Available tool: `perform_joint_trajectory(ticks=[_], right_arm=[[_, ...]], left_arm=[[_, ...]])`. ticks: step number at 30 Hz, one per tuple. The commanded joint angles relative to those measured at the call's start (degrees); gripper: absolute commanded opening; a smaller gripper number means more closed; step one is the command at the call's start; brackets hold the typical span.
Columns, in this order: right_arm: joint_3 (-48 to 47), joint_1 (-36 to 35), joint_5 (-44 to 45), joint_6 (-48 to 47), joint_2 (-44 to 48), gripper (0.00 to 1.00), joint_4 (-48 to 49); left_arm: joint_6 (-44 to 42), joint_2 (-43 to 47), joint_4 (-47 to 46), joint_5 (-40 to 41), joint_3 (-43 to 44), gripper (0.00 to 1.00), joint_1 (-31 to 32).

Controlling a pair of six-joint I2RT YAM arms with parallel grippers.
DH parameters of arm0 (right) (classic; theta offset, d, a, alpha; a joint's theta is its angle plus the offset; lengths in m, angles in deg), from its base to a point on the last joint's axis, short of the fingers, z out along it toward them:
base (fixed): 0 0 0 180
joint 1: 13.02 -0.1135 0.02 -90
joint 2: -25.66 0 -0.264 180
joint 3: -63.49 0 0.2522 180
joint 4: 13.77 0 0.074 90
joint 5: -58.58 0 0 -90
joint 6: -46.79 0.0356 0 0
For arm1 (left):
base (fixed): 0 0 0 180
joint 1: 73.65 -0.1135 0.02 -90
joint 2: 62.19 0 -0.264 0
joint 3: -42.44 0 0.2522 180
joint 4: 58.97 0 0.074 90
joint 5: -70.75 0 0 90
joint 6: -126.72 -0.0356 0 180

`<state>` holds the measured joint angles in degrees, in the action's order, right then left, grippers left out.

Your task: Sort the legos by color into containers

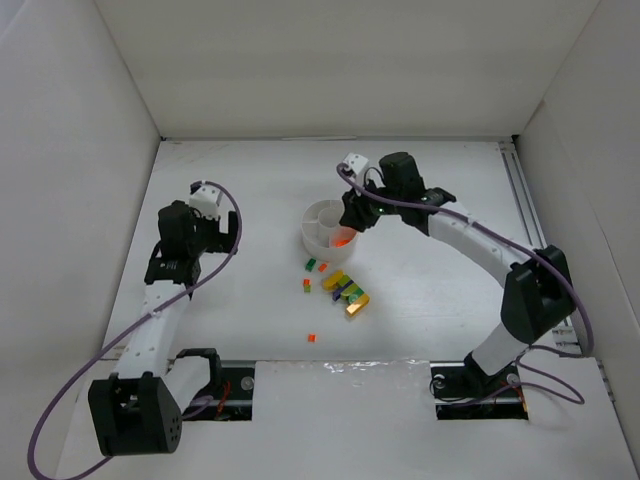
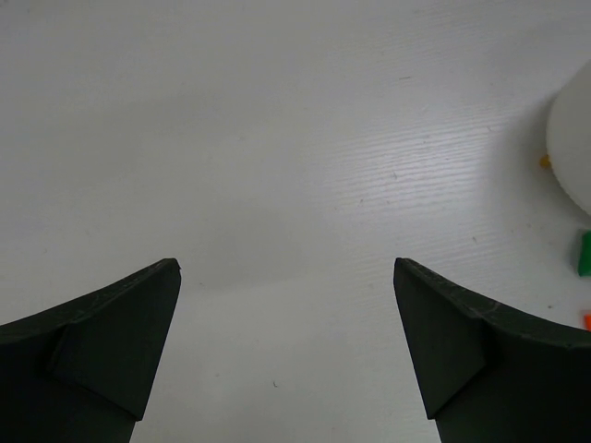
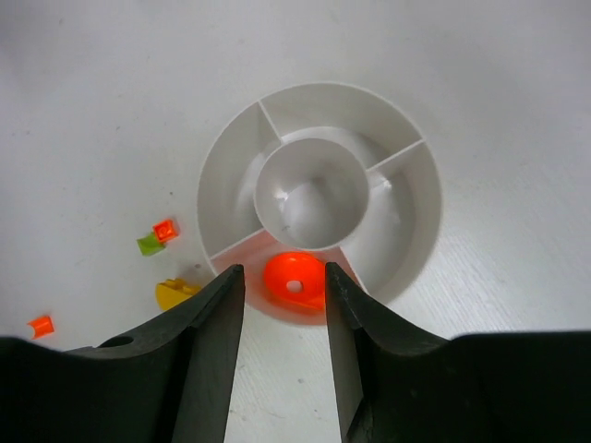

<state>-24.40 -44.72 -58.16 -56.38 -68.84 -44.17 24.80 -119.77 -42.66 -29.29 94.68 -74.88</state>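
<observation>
The round white divided dish (image 1: 318, 212) stands mid-table. An orange-red round piece (image 1: 341, 238) lies in its near wedge and also shows in the right wrist view (image 3: 295, 280). My right gripper (image 1: 356, 216) hangs over that wedge, open, its jaws (image 3: 283, 269) either side of the piece with a gap on the left. Loose legos lie in front of the dish: green bits (image 1: 315, 266), an orange bit (image 1: 307, 285), a yellow-purple-green clump (image 1: 343, 288), a yellow brick (image 1: 356, 307) and a small orange bit (image 1: 311, 338). My left gripper (image 1: 220, 233) is open and empty (image 2: 286, 268) over bare table, left of the dish.
White walls enclose the table on the left, back and right. A metal rail (image 1: 522, 190) runs along the right side. In the left wrist view the dish's edge (image 2: 574, 138) and a green brick (image 2: 584, 254) show at the far right.
</observation>
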Motion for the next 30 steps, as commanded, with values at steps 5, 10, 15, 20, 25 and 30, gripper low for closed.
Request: perform_joint_trajectory(ticks=[5,10,15,20,25,30], right_arm=[[2.58,8.22,-0.85,1.91,8.79,0.45,0.03],[5.65,14.73,-2.00,2.44,11.09,0.45,-0.49],[7.86,17.11,-2.00,3.85,12.50,0.45,0.21],[8.39,17.64,-2.00,5.17,13.02,0.45,1.26],[8.39,18.86,-0.77,4.64,13.55,0.45,0.13],[8.91,19.93,-1.30,4.64,13.55,0.45,0.12]], left_arm=[[-18.17,4.67,12.45,-12.70,1.16,0.82,4.12],[-29.37,7.56,20.29,-16.32,0.63,0.76,8.17],[-40.62,10.81,25.57,-19.57,-1.21,0.76,14.84],[-35.47,10.31,23.38,-16.25,0.09,0.88,23.37],[-32.91,6.78,24.62,-17.64,3.27,1.00,30.14],[-30.72,2.58,24.00,-17.21,4.68,1.00,38.29]])
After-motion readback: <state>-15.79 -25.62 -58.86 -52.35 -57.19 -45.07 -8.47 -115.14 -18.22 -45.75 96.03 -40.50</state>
